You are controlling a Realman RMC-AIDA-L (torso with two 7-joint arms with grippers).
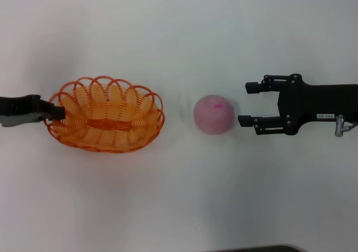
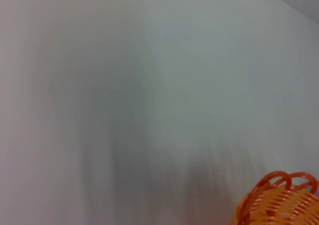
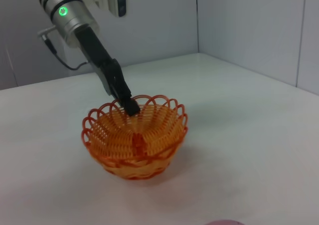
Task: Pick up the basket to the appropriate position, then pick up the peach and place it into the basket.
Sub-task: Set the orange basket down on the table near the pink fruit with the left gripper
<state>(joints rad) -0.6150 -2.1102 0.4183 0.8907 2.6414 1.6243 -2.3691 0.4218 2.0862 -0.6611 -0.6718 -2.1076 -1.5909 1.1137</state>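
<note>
Your right gripper (image 1: 246, 103), at 3 o'clock, has its black fingers spread just beside the round pale-pink peach (image 1: 213, 114) on the white table (image 1: 179, 207). At 9 o'clock, your left gripper (image 1: 57, 113) pinches the scalloped rim of the oval orange wire basket (image 1: 106, 120), which stands well apart from the peach.

Left wrist view: basket (image 2: 279, 200) cut off at 5 o'clock corner, only part of rim visible; tabletop (image 2: 124, 95) blurred. Right wrist view: peach (image 3: 224, 222) only a sliver at 6 o'clock edge. Left gripper (image 1: 56, 113) fingertips hidden at basket rim.
</note>
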